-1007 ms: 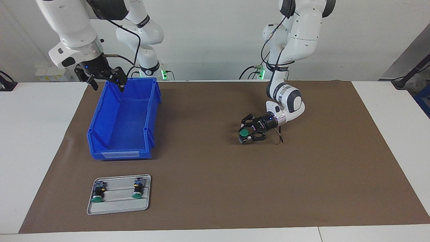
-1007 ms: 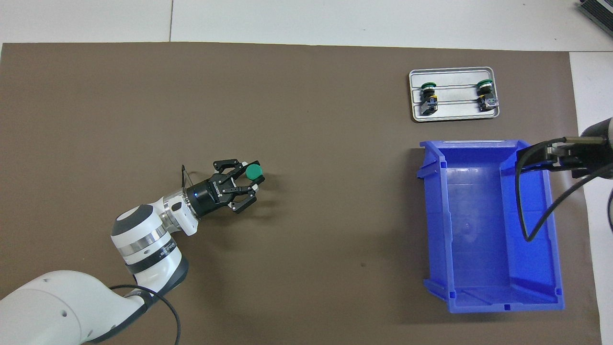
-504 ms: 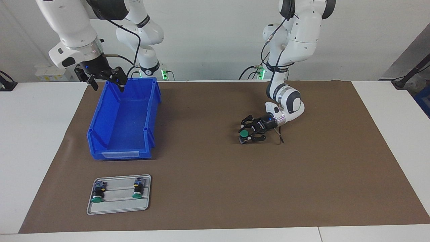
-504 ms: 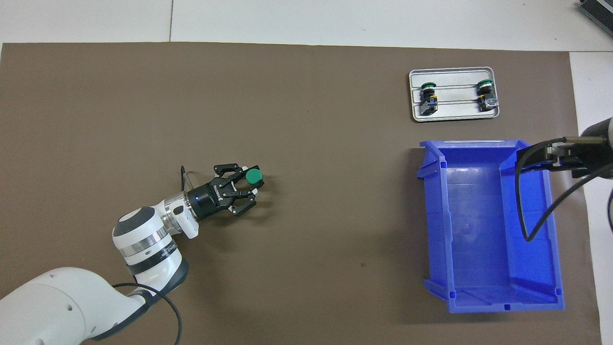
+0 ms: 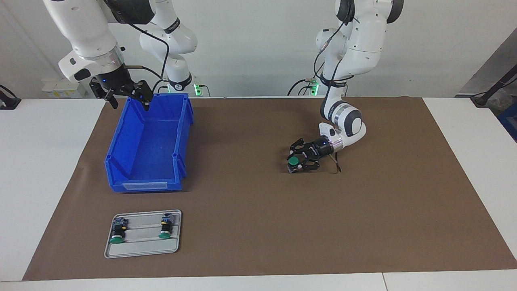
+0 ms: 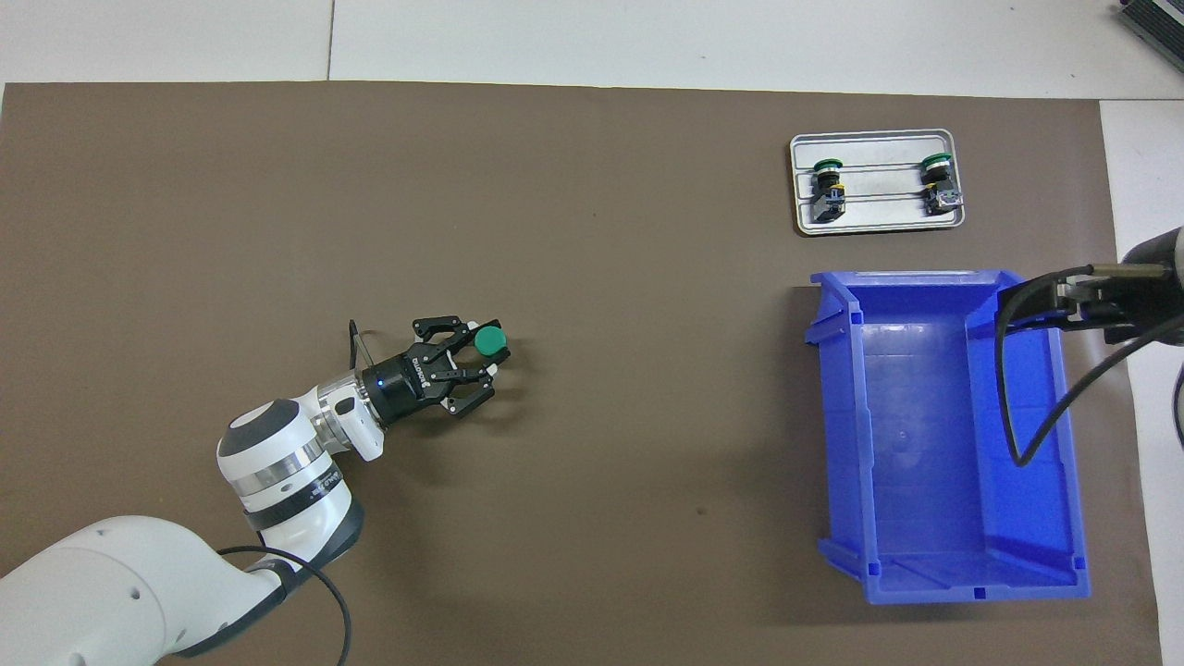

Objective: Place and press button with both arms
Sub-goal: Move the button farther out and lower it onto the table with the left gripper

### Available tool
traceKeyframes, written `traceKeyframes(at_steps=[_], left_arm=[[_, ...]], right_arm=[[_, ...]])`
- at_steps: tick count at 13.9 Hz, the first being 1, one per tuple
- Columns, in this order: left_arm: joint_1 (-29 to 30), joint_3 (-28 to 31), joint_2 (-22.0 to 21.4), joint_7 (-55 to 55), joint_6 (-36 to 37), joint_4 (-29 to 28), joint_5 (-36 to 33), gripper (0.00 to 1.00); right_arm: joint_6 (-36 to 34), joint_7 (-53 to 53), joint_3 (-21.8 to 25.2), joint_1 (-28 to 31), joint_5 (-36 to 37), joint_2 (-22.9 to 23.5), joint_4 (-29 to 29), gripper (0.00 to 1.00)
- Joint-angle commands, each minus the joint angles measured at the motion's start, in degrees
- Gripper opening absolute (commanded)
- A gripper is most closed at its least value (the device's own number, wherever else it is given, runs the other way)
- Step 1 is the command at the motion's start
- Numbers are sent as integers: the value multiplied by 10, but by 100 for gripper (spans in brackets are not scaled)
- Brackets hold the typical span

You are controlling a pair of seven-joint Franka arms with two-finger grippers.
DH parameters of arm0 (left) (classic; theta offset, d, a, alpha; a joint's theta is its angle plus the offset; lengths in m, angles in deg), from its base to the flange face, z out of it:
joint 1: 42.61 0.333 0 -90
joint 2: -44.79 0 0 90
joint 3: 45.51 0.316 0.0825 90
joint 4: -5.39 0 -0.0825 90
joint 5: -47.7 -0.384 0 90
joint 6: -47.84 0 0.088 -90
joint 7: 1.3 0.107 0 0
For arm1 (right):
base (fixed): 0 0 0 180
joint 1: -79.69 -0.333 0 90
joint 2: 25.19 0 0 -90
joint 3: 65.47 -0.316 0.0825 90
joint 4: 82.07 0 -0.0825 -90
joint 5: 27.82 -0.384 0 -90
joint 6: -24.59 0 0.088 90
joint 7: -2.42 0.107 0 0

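Nearest the robots: the blue bin; right hand [image 5: 128, 98] hangs in the air over its tray-end part, fingers spread, nothing in them; that arm just waits. In the overhead view only a part of it shows, at the frame edge at 3 o'clock [image 6: 1078, 301]. The bin sits on the brown mat [image 5: 258, 226] toward the right arm's end of the desk [image 5: 44, 169], open top, inside bare. Next out, about mid-mat toward the left arm's end: left hand [image 5: 299, 160] is low at the mat, wrist lying nearly flat, fingers clamped on the button [image 5: 293, 161]. Button's green cap faces up; in the overhead view it reads as a green disc [image 6: 489, 340] at the tip of the left hand [image 6: 479, 355], roughly 2 o'clock from the wrist. Dark body below the cap looks to be down at the mat; can't tell if it bears on it. Farthest from the robots: grey metal tray [image 5: 142, 251] on the mat, at 12 o'clock from the bin in the overhead view, well apart from the held button. Two spare buttons [image 5: 117, 233] [image 5: 164, 228] lie in it side by side, apart from each other, green caps pointing away from the robots.
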Motion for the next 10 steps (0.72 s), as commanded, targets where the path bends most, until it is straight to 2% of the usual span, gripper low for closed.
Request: traceKeyframes(at_steps=[1,2,6,9,10], left_arm=[[-7,6,-2,14,-4,-10,-5,46],[-7,7,-2,14,-1,-11,-6,51],[-6,7,-3,14,0,-15,-6,60],[-6,6,-4,14,1,-20,-6,83],[-6,5,-5,15,2,-22,-6,84]], right_arm=[[9,3,-5,5,-8,-12,15,100],[9,3,-5,5,-7,-12,15,100],[9,3,-5,5,-8,-12,15,100],[9,3,-4,5,-7,-12,15,100],[9,3,-5,5,-8,-12,15,100]])
